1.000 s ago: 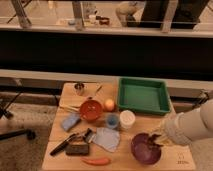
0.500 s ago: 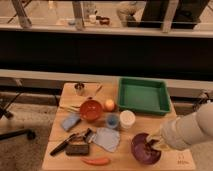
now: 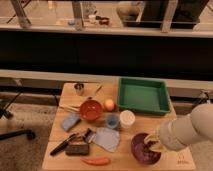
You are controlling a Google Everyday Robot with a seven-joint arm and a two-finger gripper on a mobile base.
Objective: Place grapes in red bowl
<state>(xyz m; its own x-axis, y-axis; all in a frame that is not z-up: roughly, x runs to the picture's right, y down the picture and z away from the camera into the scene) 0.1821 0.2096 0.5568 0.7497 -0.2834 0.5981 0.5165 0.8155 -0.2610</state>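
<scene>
At the lower right of the frame, the white arm is reaching in from the right edge, and the gripper (image 3: 154,144) is hanging over the right side of the purple bowl (image 3: 138,150), right at its rim. Compared with a second ago, the arm is sitting lower and further left. It was above and to the right of the bowl then, and half a second ago it was already close to where it is now. The grapes (image 3: 147,147) are showing as a dark clump inside the bowl, just at the gripper's tip. The gripper is still shut, but whether it is holding them cannot be told.

The bowl itself is sitting where it sat before, near the front right corner of the wooden table (image 3: 66,91). Nothing else is shifting. The green tray (image 3: 143,96) is lying at the upper right of the tabletop, the white cup (image 3: 127,119) is standing just below it, the smaller orange-red bowl (image 3: 91,110) is resting left of centre, and the pale blue cloth (image 3: 106,138) is lying between that bowl and the front edge.
</scene>
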